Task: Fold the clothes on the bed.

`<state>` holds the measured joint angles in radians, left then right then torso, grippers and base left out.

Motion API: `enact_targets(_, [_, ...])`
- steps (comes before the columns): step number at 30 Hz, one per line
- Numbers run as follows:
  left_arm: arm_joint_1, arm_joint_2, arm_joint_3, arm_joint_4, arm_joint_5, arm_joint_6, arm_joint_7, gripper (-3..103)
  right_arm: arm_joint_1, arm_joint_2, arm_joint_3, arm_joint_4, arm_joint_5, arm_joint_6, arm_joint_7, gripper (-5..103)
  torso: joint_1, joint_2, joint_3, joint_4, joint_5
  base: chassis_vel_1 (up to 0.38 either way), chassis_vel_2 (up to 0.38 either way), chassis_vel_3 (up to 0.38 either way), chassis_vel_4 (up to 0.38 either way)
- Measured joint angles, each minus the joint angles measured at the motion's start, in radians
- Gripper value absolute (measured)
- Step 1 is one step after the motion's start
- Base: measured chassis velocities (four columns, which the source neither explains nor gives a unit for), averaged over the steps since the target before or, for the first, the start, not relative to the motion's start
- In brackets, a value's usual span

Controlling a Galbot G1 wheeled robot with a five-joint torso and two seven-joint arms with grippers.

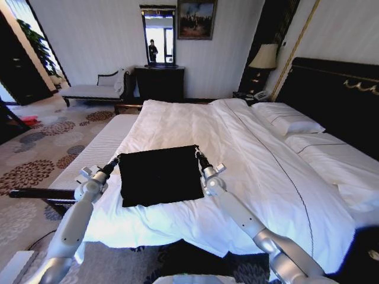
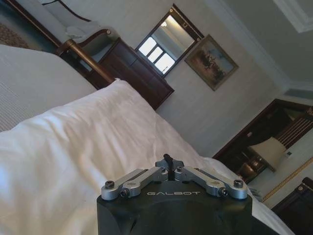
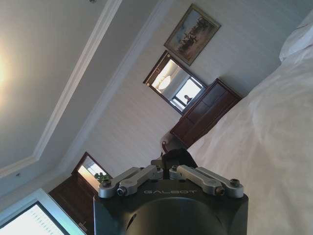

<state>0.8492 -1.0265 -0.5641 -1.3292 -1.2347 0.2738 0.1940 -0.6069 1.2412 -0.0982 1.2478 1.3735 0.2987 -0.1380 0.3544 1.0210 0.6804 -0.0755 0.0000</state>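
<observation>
A: Bed (image 1: 195, 124): large double, smooth white duvet (image 1: 249, 160), two plump pillows by a tall dark headboard (image 1: 337, 89) with gold trim.

B: Clothes?

A: Black T-shirt (image 1: 161, 174), soft matte fabric, held up by its two far corners, hanging over the duvet at the near long side of the bed, toward its left side. No lettering showing.

B: Arms?

A: Both reach in from the near long side of the bed. Left gripper (image 1: 118, 158) at the shirt's far left corner, right gripper (image 1: 198, 153) at its far right corner. Silver links, black wrists.

B: Jaws?

A: In the left wrist view the left gripper (image 2: 168, 159) has its linkage bars drawn in and tips pressed together, over white duvet. The right gripper (image 3: 168, 155) in the right wrist view looks the same, bars pulled in; a dark mass sits at the tips. Each one pinches cloth.

B: Surroundings?

A: Dark wooden cabinet (image 1: 160, 83) with a mirror past the bed, pale ribbed bench (image 1: 98, 151) along its left edge.
</observation>
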Motion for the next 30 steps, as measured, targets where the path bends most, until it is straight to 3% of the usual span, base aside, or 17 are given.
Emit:
enact_targets(13, [-0.009, -0.003, -0.034, -0.028, -0.058, -0.024, 0.026, 0, 0.019, -0.003, 0.043, -0.004, 0.018, 0.055, -0.082, 1, 0.0, 0.0, 0.0, 0.0001, 0.0001, 0.0, 0.0, 0.0, 0.0])
enact_targets(21, [0.021, -0.039, -0.075, -0.077, -0.075, -0.03, 0.101, 0, -0.017, 0.019, 0.101, 0.001, 0.071, 0.099, -0.265, 1, 0.0, 0.0, 0.0, 0.0001, 0.0001, 0.0, 0.0, 0.0, 0.0])
enact_targets(30, [0.022, -0.056, -0.073, -0.086, -0.06, -0.045, 0.159, 0, -0.034, 0.013, 0.115, -0.017, 0.077, 0.1, -0.335, 1, 0.0, 0.0, 0.0, -0.0001, 0.0001, 0.0, 0.0, 0.0, 0.0])
